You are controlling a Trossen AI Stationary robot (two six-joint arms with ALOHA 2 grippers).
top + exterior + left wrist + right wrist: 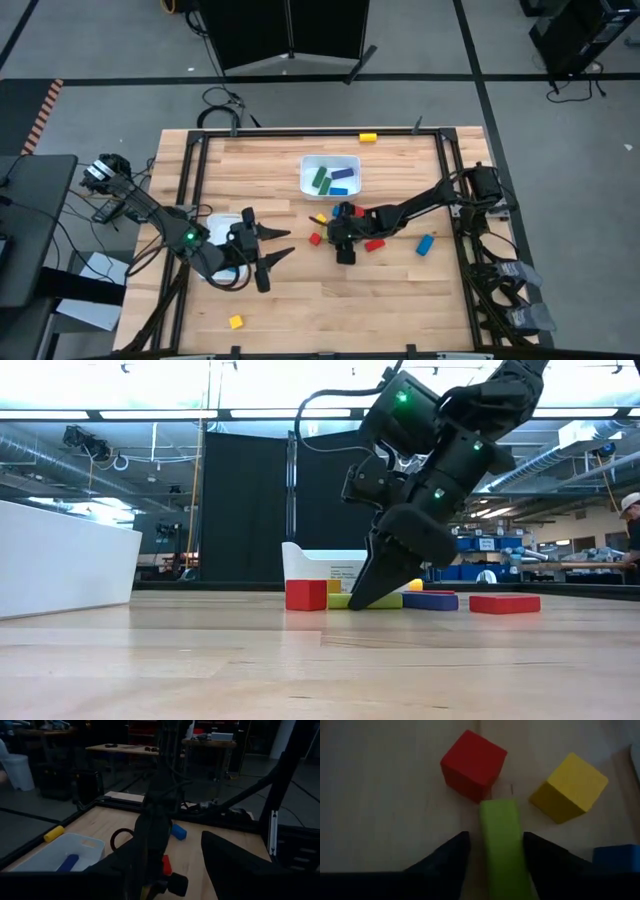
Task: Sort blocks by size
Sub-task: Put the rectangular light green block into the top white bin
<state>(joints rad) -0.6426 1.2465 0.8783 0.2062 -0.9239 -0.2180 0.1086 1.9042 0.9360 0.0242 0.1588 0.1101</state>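
My right gripper (345,250) is open and low at the table's middle. Its fingers stand on either side of a green bar (502,847) that lies flat on the table (365,601). A red cube (472,764) and a yellow cube (568,787) lie just beyond the bar's end. A blue block (617,857) lies beside them. A red bar (375,244) and a blue block (425,244) lie toward the right. My left gripper (275,252) is open and empty at the left, pointing toward the right arm.
A white tray (352,160) at the far middle holds green and blue blocks. A second white tray (218,222) lies under my left arm. A yellow block (368,137) lies at the far edge, and another (236,321) near the front left.
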